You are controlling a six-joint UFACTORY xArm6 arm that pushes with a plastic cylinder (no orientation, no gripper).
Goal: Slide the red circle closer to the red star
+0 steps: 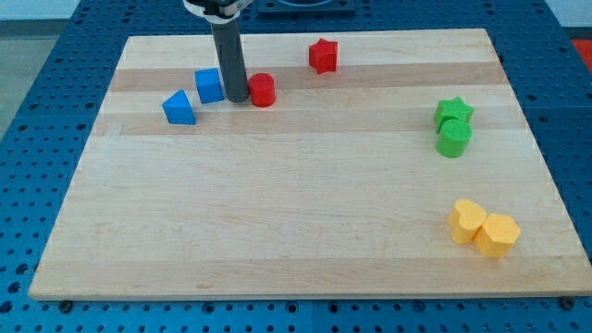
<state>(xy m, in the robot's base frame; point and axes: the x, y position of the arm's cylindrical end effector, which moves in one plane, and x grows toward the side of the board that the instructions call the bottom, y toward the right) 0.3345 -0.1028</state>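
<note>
The red circle (263,90) is a short red cylinder at the upper left of the wooden board (305,231). The red star (323,55) lies up and to the right of it, near the board's top edge, with a gap between them. My tip (237,98) is at the end of the dark rod, right against the red circle's left side. The rod stands between the red circle and a blue cube (209,85) on its left.
A blue wedge-shaped block (178,108) lies left of the cube. A green star (454,112) and a green cylinder (453,139) touch at the right. A yellow heart (467,221) and a yellow hexagon (497,235) touch at lower right.
</note>
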